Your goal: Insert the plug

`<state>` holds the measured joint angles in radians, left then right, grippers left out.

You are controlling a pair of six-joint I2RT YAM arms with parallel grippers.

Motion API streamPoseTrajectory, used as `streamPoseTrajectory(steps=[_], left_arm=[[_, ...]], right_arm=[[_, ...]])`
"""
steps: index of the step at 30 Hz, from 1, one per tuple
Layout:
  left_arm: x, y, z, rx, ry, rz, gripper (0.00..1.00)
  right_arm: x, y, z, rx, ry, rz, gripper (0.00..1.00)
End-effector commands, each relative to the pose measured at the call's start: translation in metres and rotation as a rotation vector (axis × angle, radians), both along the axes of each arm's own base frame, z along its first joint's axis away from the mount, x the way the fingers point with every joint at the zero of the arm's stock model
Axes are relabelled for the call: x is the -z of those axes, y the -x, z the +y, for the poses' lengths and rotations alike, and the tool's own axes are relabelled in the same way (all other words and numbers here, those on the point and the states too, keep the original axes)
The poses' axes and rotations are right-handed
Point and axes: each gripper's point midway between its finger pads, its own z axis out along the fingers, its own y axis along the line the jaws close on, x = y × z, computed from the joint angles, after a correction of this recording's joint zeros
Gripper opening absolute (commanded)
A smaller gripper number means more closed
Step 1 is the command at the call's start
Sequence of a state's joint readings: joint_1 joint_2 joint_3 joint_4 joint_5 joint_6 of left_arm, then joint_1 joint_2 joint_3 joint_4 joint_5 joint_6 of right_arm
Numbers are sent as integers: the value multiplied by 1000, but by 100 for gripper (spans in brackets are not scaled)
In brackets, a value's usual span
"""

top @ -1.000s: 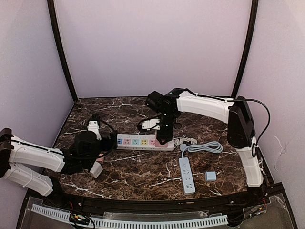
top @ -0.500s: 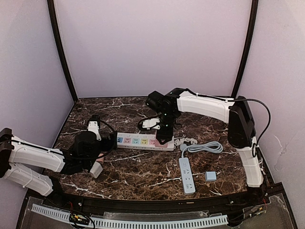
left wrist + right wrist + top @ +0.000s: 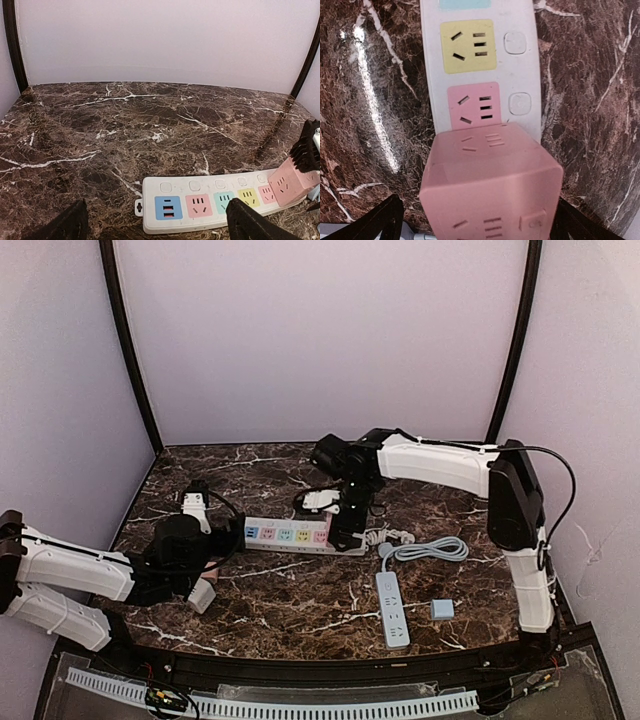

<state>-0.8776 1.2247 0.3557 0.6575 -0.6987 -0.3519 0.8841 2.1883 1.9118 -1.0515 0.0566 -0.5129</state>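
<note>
At power strip (image 3: pixel 175 189) end: pink cube plug (image 3: pixel 490 175), seemingly seated. Right end effector (image 3: pixel 480 224) wide astride it, gripping nothing; left end effector (image 3: pixel 160 227) open, empty. Release step; next, straight withdrawal.

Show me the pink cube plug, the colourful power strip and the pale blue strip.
pink cube plug (image 3: pixel 487 160), right wrist view, its top face.
colourful power strip (image 3: pixel 224 202), left wrist view, its teal socket.
pale blue strip (image 3: pixel 392 608), top external view, its middle.
</note>
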Motion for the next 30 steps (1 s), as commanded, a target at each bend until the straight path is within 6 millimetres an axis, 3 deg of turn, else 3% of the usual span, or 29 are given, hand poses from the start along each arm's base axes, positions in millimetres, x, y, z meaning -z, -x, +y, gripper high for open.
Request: streamPoseTrajectory(steps=[1, 11, 18, 25, 30], left_arm=[[0, 1, 8, -21, 0, -5, 96], [-1, 3, 11, -36, 5, 8, 96], [0, 7, 6, -12, 30, 81, 96], [-6, 26, 23, -17, 2, 178, 96], [-19, 34, 33, -35, -9, 230, 96]], right_arm=[[-43, -4, 3, 37, -90, -97, 99], [-89, -16, 2, 168, -331, -293, 99], [-98, -18, -6, 274, -476, -391, 99], [-111, -8, -22, 376, -606, -423, 99], [-104, 2, -25, 413, -647, -392, 99]])
